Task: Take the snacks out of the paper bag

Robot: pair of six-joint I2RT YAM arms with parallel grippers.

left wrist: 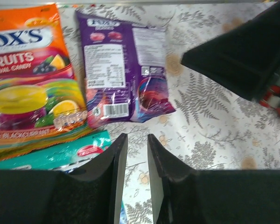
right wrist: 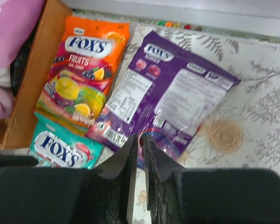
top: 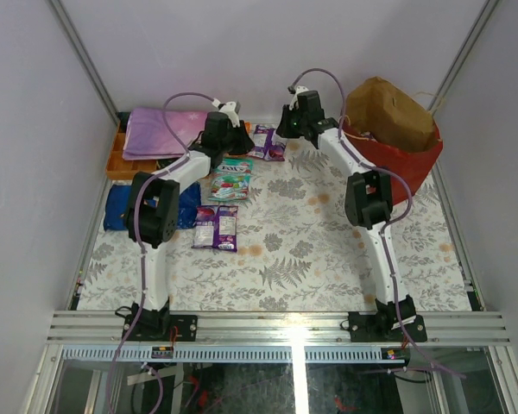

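Observation:
The red paper bag (top: 407,153) with its brown inside stands at the back right. Snacks lie on the table: an orange packet (left wrist: 32,79), a purple packet (left wrist: 123,70) and a teal-green packet (left wrist: 60,154) at the back, another purple packet (top: 216,227) nearer, and a blue bag (top: 116,207) at the left. My left gripper (left wrist: 136,135) hovers just short of the purple packet, with a narrow empty gap between its jaws. In the right wrist view my right gripper (right wrist: 141,136) hangs over the purple packet's (right wrist: 172,98) near edge, jaws almost together and holding nothing.
An orange tray (top: 119,157) with a folded purple-pink cloth (top: 160,129) sits at the back left, beside the orange packet (right wrist: 84,70). The two grippers (top: 238,131) (top: 283,129) are close together over the back packets. Walls close in the table on three sides.

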